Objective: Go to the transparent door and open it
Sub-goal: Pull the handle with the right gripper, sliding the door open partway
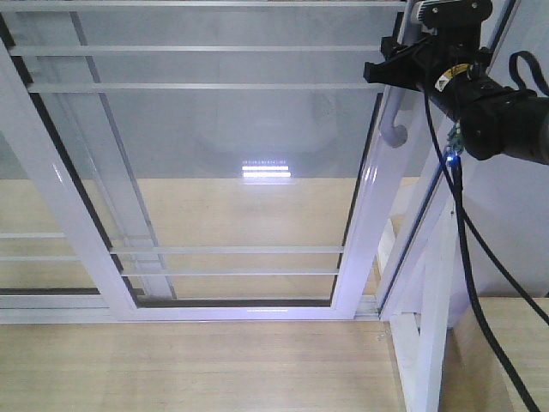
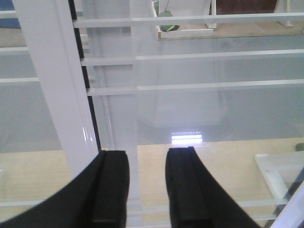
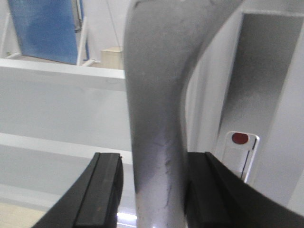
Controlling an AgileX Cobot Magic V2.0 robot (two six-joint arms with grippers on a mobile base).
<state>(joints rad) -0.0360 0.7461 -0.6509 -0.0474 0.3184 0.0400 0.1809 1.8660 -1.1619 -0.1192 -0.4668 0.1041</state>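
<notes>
The transparent door (image 1: 240,129) is glazed with clear, smooth glass and framed in glossy white-painted metal. Its handle (image 3: 152,118), at the centre of the right wrist view, is finished in matt silver-grey metal, finely scratched. The floor (image 1: 189,369) is laid in pale, faintly sheened wood. The right pincer (image 3: 152,190) is faced in matt black.

We see the right arm (image 1: 497,107), thick, black, in rounded cylinder segments, a small yellow-and-white label (image 1: 446,80) near its wrist, a blue light (image 1: 449,159) beneath, black cables (image 1: 467,249) trailing from it, our left claw (image 2: 147,187) and right claw (image 3: 154,190) alike, flat matte-black fingers (image 2: 108,190) curving outward
</notes>
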